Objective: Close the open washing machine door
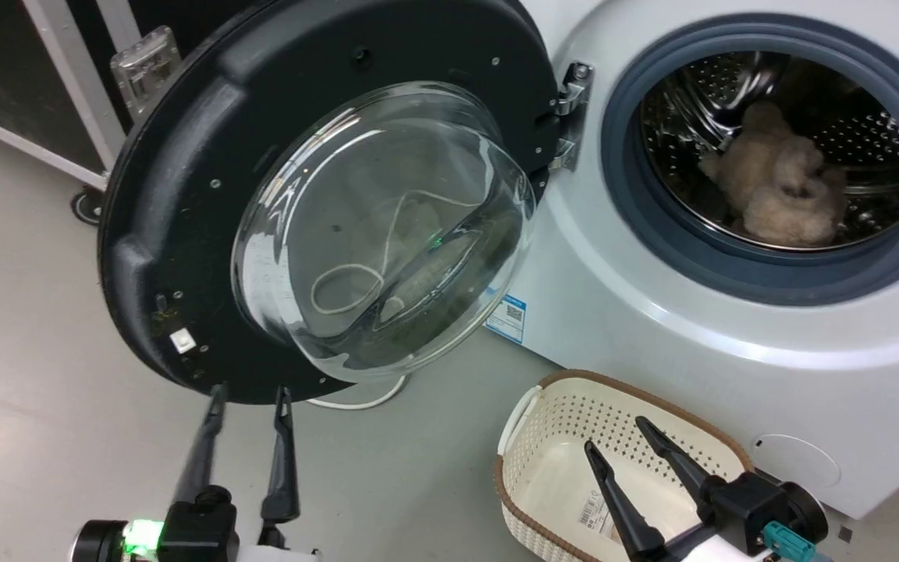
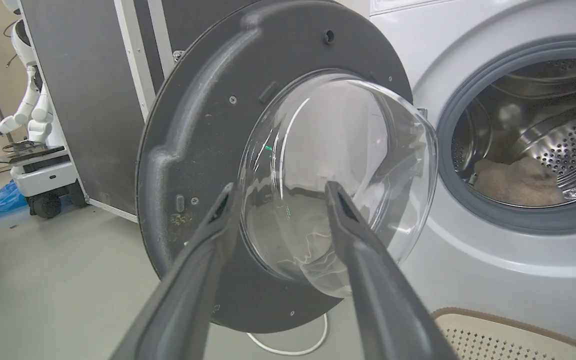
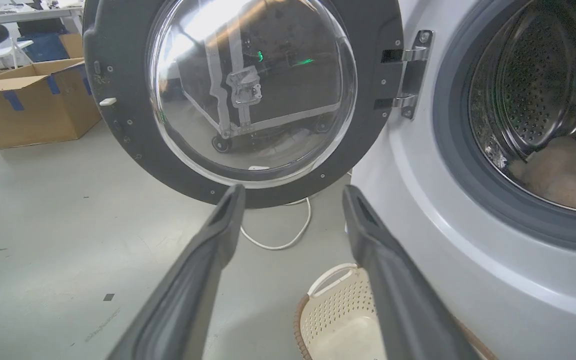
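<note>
Black plastic rims the large round washing machine door (image 1: 184, 195), its bulging clear glass bowl facing out. It hangs wide open on a metal hinge (image 1: 570, 109), left of the grey rubber-ringed drum opening (image 1: 629, 195). The left gripper (image 1: 251, 390) hovers just below the door's lower rim, fingers apart and empty. The right gripper (image 1: 615, 433), also spread, sits over a cream perforated basket (image 1: 566, 425). Closing looks not yet begun. The next move calls for reaching behind the door's free edge and sweeping it round the hinge until it latches.
</note>
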{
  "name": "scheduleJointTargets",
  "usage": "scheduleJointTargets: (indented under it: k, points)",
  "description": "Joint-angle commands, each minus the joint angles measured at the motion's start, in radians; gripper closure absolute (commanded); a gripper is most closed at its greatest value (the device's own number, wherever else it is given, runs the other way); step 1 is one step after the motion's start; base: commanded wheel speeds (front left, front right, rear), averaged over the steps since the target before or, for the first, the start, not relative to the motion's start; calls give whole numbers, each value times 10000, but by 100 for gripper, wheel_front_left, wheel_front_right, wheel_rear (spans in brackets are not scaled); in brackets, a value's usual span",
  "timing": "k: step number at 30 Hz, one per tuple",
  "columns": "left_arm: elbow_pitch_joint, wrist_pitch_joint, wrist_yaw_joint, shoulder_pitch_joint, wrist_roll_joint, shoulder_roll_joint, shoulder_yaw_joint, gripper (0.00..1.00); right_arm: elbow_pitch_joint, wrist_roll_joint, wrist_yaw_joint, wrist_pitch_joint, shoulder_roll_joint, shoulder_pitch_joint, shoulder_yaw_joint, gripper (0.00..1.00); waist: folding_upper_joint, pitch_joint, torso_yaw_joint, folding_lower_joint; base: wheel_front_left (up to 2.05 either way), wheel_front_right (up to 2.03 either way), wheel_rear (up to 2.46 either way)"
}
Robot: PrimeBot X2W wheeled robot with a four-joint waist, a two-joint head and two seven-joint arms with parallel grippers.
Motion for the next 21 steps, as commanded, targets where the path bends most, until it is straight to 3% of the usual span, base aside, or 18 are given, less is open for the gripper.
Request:
scheduleJointTargets:
  k: [1,4,5,9,14,18,21]
  points:
    - [-108,-113,-51,141,-20,55,-78,100,52,21,7,-113,-84,-22,57,0,0,19,108,0,0,0,0]
    - [-229,-155,-97,118,-127,-17,-100,100,68,49,7,-154,-101,11,75,0,0,25,198,0,0,0,0]
    - [-659,-196,-162,10,-710,-348,172,100,84,76,8,-196,-90,73,71,0,0,22,287,0,0,0,0]
    - [-1426,-259,-370,-293,-1039,-492,704,100,104,133,8,-259,-61,180,-1,0,0,61,409,0,0,0,0]
    - [-2152,-306,-936,-1099,-1650,-544,1947,100,132,144,8,-306,67,377,-150,0,0,-75,421,0,0,0,0]
    - [-1920,-306,-1466,-2073,-2596,-323,3207,100,7,208,8,-306,232,448,-257,0,0,-6,175,0,0,0,0]
    - [-1136,-40,-1907,-2921,-3612,153,3872,100,-120,146,8,-306,226,364,-222,0,0,320,-161,0,0,0,0]
